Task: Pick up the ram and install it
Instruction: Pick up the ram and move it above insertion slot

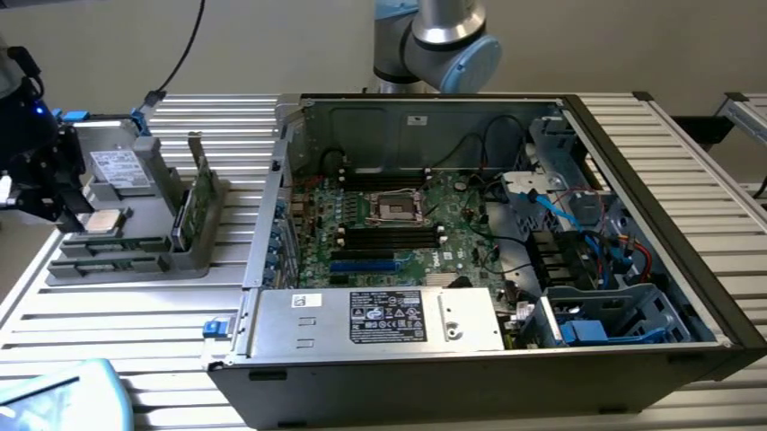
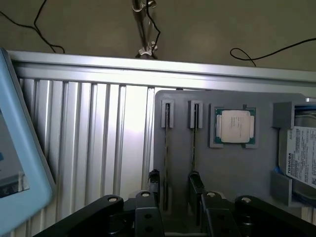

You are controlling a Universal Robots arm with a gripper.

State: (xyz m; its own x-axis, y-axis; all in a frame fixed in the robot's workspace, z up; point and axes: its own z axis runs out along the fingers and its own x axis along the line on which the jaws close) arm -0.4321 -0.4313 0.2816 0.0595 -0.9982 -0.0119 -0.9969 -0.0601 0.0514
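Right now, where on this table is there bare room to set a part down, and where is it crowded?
Bare ribbed table lies between the grey tray, the computer case and the pale blue object. More bare slats flank the case on the exterior view's right. Crowded: the tray, holding the ram, processor and drive, and the case's cable-filled inside.

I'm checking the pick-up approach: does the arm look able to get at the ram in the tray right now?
Probably yes: the arm's jaws stand open over the tray, and the ram stands uncovered in its slot. The neighbouring stick may crowd one jaw.
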